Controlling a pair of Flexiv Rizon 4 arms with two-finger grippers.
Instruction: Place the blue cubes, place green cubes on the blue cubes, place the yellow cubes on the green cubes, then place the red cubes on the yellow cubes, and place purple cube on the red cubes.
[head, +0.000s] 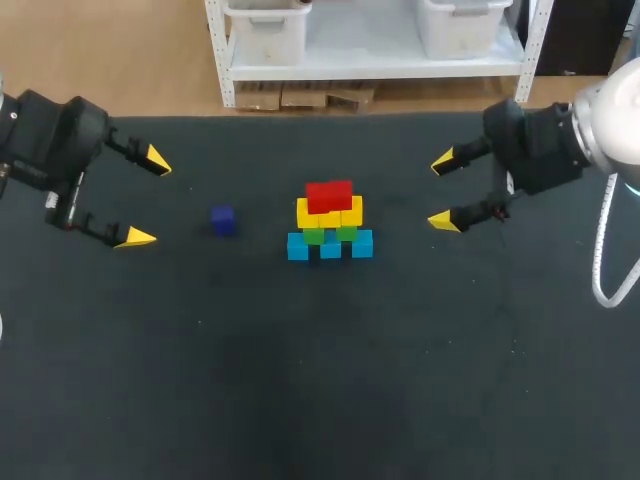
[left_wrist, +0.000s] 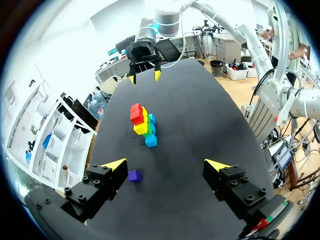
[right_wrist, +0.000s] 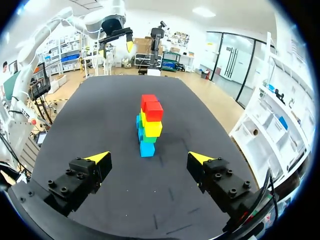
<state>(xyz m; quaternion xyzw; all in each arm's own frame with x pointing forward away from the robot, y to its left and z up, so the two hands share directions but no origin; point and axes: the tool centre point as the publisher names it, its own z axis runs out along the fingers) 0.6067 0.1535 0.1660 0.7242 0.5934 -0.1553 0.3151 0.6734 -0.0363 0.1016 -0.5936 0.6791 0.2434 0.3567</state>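
A stack stands mid-table: blue cubes at the base, green cubes on them, yellow cubes above, red cubes on top. The purple cube lies alone to the stack's left. My left gripper hovers open at the far left, clear of the purple cube. My right gripper stands open to the stack's right. In the left wrist view the purple cube lies just ahead of the left gripper, the stack farther on. The right wrist view shows the stack ahead of the right gripper.
The table is covered in black cloth, with its far edge behind the stack. The other arm's gripper shows beyond the stack in the left wrist view.
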